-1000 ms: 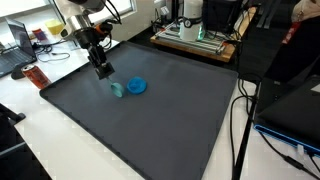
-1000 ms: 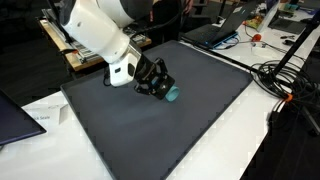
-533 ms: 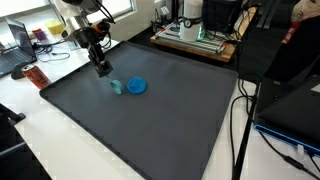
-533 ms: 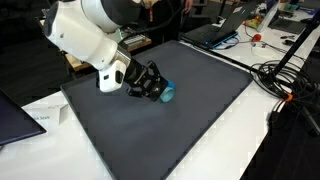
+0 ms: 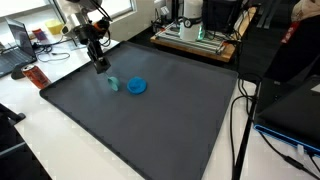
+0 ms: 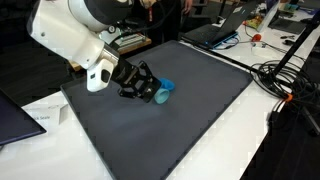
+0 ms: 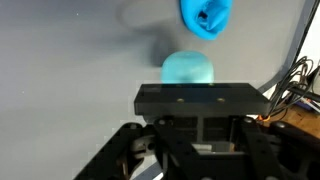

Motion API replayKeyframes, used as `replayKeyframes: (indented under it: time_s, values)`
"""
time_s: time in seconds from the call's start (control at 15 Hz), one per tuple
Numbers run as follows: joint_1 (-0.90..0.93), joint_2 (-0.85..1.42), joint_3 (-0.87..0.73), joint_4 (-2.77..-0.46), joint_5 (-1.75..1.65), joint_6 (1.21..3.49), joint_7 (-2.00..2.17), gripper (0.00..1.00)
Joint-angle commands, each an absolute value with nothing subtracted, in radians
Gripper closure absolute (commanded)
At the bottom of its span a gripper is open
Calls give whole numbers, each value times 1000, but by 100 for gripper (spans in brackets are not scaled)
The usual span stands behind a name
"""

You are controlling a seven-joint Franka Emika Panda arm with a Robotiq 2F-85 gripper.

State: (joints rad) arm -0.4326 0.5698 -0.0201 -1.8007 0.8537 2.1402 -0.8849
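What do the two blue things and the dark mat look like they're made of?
The pale teal piece: probably plastic, smooth and matte, evenly coloured. The brighter blue piece: plastic or rubber, too blurred to say. The dark mat: seemingly rubber or foam sheet, matte grey, no glare.

A dark grey mat (image 5: pixel 160 125) covers most of the white table (image 5: pixel 45 135). 2 things are just beside each other toward one corner: a pale teal piece (image 5: pixel 113 84) held in my gripper and a blue disc (image 5: pixel 136 86) on the mat.
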Motion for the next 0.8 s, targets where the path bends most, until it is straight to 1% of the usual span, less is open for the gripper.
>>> replayKeyframes:
  time_s: [0.0,0.33,0.73]
  values:
    - [-437,458,-34,-1928,922,2146,-994,77]
    - [-425,355,-75,-2028,945,2118,-1089,77]
    - [-379,206,-119,-2157,917,2135,-1131,77]
